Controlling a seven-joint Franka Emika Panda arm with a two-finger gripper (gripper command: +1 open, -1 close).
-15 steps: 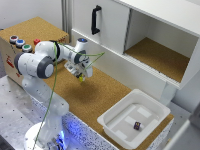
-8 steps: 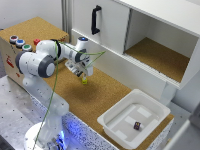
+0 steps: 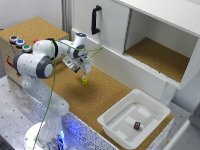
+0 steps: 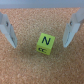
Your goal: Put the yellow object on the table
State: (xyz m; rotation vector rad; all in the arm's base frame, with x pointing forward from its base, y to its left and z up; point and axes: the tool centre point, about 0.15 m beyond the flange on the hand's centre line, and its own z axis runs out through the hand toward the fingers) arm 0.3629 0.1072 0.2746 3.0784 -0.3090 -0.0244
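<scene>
A tiny yellow object (image 3: 84, 80) rests on the brown cork table (image 3: 107, 95), just below my gripper (image 3: 83, 74). In the wrist view it is a yellow cube (image 4: 44, 43) with a black "N" on top, lying flat on the cork. My gripper (image 4: 39, 44) is open. One finger (image 4: 8, 31) stands on each side of the cube, with a clear gap to the other finger (image 4: 74, 27), and neither touches it.
A white bin (image 3: 116, 131) with a small dark cube (image 3: 137, 125) stands at the exterior view's lower right. A white cabinet with a black handle (image 3: 95, 20) and an open cork-lined shelf (image 3: 160, 55) lines the back. A button box (image 3: 17, 42) sits at left.
The gripper has moved up, away from the table with the yellow cube. The cube now lies on the cork, with the fingers spread away from it.
</scene>
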